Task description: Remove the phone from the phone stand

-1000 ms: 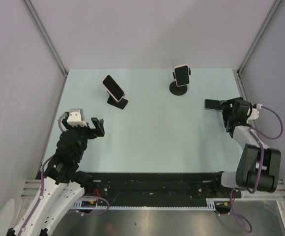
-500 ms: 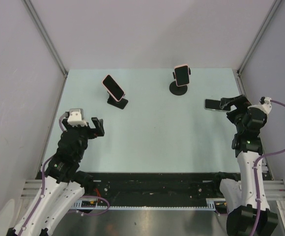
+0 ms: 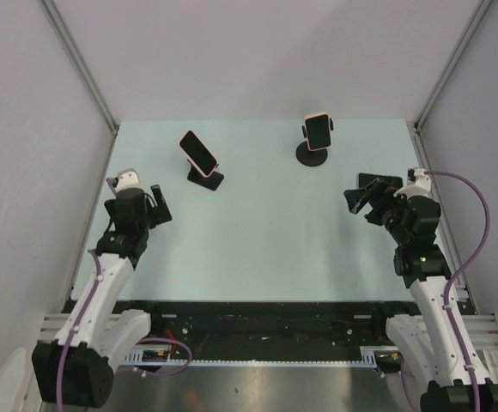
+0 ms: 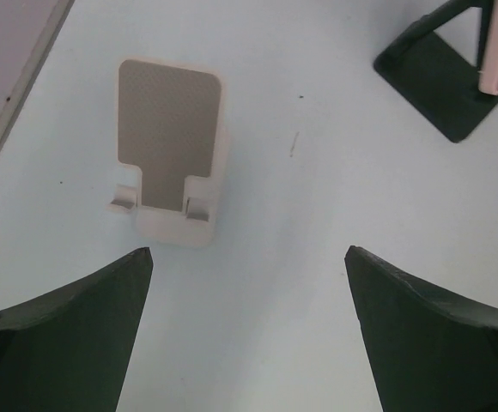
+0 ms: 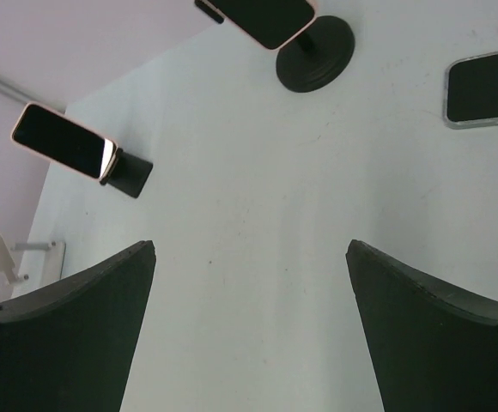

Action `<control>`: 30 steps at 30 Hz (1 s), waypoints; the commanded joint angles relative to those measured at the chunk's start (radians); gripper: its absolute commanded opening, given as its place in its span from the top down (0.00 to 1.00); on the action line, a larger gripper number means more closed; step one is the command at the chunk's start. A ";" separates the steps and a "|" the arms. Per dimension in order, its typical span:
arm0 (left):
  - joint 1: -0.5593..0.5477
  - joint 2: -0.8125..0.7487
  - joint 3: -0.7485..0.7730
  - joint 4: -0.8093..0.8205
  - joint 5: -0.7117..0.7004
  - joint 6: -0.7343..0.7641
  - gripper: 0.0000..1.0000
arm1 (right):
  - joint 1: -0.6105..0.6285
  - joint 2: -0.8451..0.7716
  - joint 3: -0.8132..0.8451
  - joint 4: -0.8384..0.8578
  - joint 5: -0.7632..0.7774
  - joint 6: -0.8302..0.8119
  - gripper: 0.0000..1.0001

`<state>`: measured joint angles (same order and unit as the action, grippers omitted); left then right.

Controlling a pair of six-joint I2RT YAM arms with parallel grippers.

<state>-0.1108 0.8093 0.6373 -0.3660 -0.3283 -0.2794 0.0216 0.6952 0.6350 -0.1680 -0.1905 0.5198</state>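
A pink-edged phone (image 3: 197,151) leans on a black wedge stand (image 3: 207,179) at the back left. A second phone (image 3: 318,130) sits on a black round-base stand (image 3: 312,155) at the back middle. Both also show in the right wrist view, the left phone (image 5: 63,140) and the round-stand phone (image 5: 270,17). A third phone (image 5: 487,87) lies flat on the table, just behind my right gripper (image 3: 361,202). My right gripper (image 5: 251,245) is open and empty. My left gripper (image 3: 156,207) is open and empty, near and left of the wedge stand (image 4: 442,86).
An empty white phone stand (image 4: 170,154) stands just ahead of my left gripper (image 4: 249,253) by the table's left edge; it also shows in the right wrist view (image 5: 21,256). Grey walls close the table on three sides.
My right arm has swung round, and its gripper has moved left and nearer, off the flat phone. My left gripper has shifted a little left and back.
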 commanded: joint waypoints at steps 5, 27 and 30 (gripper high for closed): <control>0.156 0.304 0.195 0.041 -0.031 0.043 0.00 | 0.112 -0.111 -0.034 -0.016 0.069 -0.132 0.01; 0.373 0.602 0.300 0.128 0.468 0.246 0.00 | 0.238 -0.172 -0.110 0.007 0.163 -0.181 0.01; 0.373 0.588 0.289 0.128 0.483 0.224 0.00 | 0.238 -0.163 -0.113 0.013 0.163 -0.181 0.01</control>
<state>0.2577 1.4094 0.9127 -0.2497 0.0673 -0.0799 0.2543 0.5266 0.5243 -0.1963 -0.0422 0.3569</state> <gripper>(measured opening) 0.996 0.991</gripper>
